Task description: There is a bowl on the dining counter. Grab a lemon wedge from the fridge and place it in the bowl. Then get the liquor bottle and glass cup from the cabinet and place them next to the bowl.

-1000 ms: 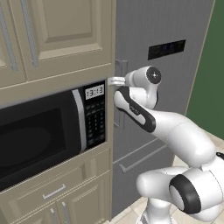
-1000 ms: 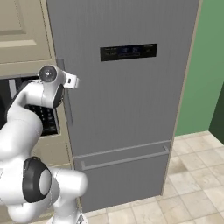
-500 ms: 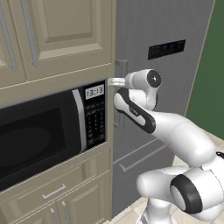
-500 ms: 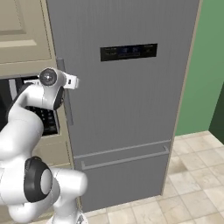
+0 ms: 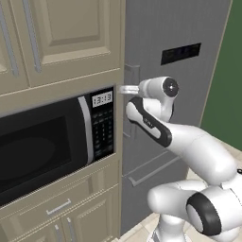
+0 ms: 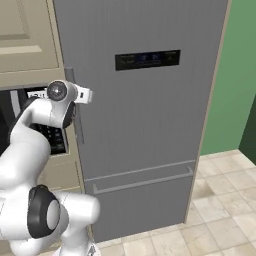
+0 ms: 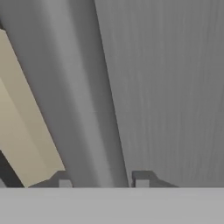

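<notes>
The fridge (image 5: 189, 113) (image 6: 150, 110) is a tall grey metal front with a small dark display panel (image 6: 147, 59), and its door is closed, so the inside is hidden. Its vertical bar handle (image 5: 132, 75) (image 6: 76, 120) (image 7: 85, 109) runs down the door's left edge. My gripper (image 5: 125, 89) (image 7: 103, 179) reaches straight at that handle at about microwave-top height. In the hand view one dark fingertip (image 7: 64, 179) stands on each side of the bar, close against it, so the gripper is shut on the handle.
A black microwave (image 5: 47, 146) (image 6: 35, 120) is built into the beige wall unit left of the fridge, under panelled doors (image 5: 61, 38). The fridge's bottom drawer has a horizontal bar (image 6: 145, 179). A green wall (image 6: 235, 75) and a tiled floor (image 6: 220, 220) lie to the right.
The fingers have closed in from wide open onto the fridge handle. The arm and the base have barely moved.
</notes>
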You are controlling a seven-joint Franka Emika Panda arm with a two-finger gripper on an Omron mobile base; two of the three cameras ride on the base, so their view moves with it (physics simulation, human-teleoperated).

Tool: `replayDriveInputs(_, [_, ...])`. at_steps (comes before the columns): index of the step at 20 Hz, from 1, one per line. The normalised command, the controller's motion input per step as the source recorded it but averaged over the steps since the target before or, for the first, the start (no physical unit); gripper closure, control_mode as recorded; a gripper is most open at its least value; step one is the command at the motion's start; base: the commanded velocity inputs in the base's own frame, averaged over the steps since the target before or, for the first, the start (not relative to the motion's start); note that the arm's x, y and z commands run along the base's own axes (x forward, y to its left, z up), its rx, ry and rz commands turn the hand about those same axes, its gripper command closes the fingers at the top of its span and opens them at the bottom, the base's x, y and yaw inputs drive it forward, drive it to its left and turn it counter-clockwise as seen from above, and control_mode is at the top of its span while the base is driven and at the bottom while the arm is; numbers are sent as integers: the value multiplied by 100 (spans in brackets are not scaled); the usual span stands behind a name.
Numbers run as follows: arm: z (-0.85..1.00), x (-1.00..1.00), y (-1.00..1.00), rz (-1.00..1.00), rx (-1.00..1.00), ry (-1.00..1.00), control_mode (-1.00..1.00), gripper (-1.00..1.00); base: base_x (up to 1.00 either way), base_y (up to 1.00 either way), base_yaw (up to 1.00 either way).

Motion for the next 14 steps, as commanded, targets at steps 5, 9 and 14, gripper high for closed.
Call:
replayDriveInputs(5, [0,-45,-67,-7,0,0,-100,100,0,0,0])
replayDriveInputs(9, [0,-72,-94,-9,0,0,-100,100,0,0,0])
replayDriveInputs(14, [0,-78,-100,-8,0,3,-100,100,0,0,0])
